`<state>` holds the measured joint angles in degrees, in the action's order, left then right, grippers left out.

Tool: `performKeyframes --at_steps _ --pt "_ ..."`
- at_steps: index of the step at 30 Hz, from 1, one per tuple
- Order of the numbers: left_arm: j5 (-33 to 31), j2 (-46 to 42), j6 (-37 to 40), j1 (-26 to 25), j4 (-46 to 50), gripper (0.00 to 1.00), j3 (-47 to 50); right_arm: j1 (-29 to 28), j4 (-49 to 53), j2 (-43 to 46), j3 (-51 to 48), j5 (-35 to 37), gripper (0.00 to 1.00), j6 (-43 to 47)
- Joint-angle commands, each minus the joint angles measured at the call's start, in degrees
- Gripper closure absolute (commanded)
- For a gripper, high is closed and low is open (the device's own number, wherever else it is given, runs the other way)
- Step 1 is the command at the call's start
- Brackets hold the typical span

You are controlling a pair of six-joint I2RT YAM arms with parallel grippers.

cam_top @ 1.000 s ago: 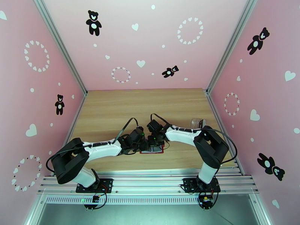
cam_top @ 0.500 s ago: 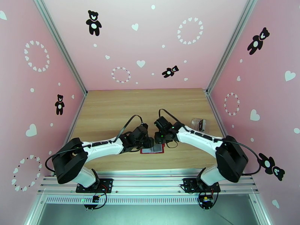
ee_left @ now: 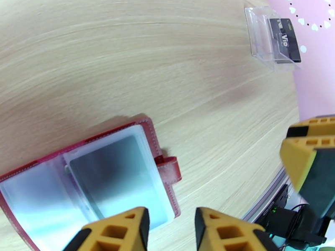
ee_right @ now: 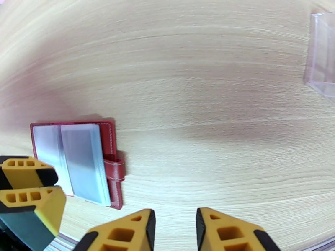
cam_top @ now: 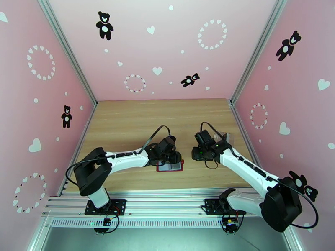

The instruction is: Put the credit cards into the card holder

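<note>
One wallet (cam_top: 170,167), red, is seen lying open near the table's (cam_top: 138,118) near edge. One grey card (ee_left: 113,172) in its clear pocket is made out from the left wrist. Two claws, the left gripper (ee_left: 169,216) above the wallet and the right gripper (ee_right: 172,216) aside, are held slightly parted and empty.

Right arm (cam_top: 247,168) swung off card holder (cam_top: 171,167), jaws parted

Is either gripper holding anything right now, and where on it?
Nothing is held. The left gripper and right gripper both stand open and empty; the card holder lies open, ungripped.
</note>
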<state>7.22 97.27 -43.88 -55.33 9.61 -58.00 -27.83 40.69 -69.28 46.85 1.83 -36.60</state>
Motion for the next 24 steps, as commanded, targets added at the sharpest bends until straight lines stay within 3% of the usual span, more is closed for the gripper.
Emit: performKeyframes --at_steps 1,7,10,14,20,24 --pt "-1.64 -4.65 1.78 -0.15 2.63 0.65 0.56 1.75 1.65 0.0 0.79 0.46 0.63 1.69" --pt "-6.44 -14.73 1.0 0.7 5.11 0.64 7.26 8.84 4.83 -4.27 7.45 4.99 0.56 5.43" --pt "-9.76 -20.01 -0.26 0.85 7.18 0.61 10.82 11.98 7.03 -7.76 11.64 11.53 0.54 6.83" --pt "-11.06 -25.36 -1.84 1.52 6.97 0.59 17.67 18.32 8.1 -11.63 15.88 11.09 0.51 9.4" --pt "-10.0 -25.53 -1.35 2.76 5.28 0.58 19.33 28.07 7.95 -16.7 20.38 10.17 0.47 12.47" --pt "-9.32 -24.53 -0.86 3.26 4.38 0.58 19.5 30.99 9.51 -21.61 24.94 10.39 0.47 14.16"
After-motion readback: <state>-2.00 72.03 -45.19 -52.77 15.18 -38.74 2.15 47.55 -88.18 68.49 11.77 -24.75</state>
